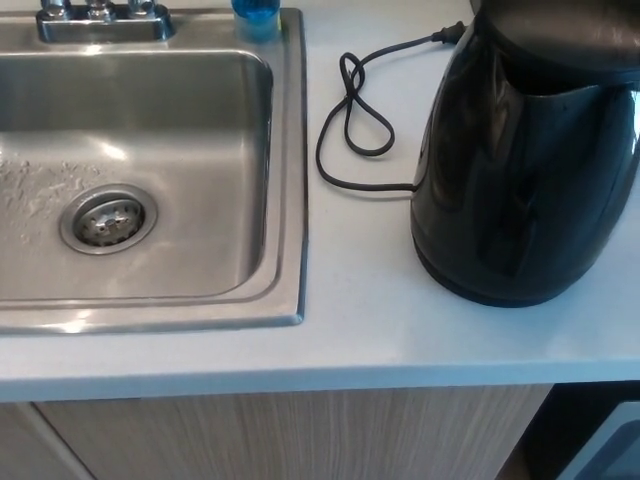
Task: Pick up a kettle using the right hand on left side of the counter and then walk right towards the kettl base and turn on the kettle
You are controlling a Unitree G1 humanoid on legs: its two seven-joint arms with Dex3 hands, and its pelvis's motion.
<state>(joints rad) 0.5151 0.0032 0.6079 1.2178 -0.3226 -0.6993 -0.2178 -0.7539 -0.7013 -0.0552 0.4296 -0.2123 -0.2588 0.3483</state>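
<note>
Neither hand of ours is showing in the head view, so we cannot tell whether either one is holding anything or standing wide or closed.

Taking the kettle (525, 160) as our landmark and reading from the left: well to its left we are looking down into a steel sink (285, 150), its drain (108, 220) sitting low in the basin. Behind the basin, farther left of the kettle, the faucet base (100, 20) is peeking in at the top edge, with a blue object (257, 15) beside it on the sink's rim. Just left of the kettle a black cord (360, 120) is lying looped on the pale counter (360, 320), one end running to the kettle's foot, the plug end resting near its upper left side. The kettle itself is standing upright on the counter at the right, partly cut off by the frame; we cannot make out its switch.

We are judging that the carry is finished and the kettle is set down, so the switch-on step is in hand. Next we are needing a hand brought in to find and press the switch, which is hidden from us.
</note>
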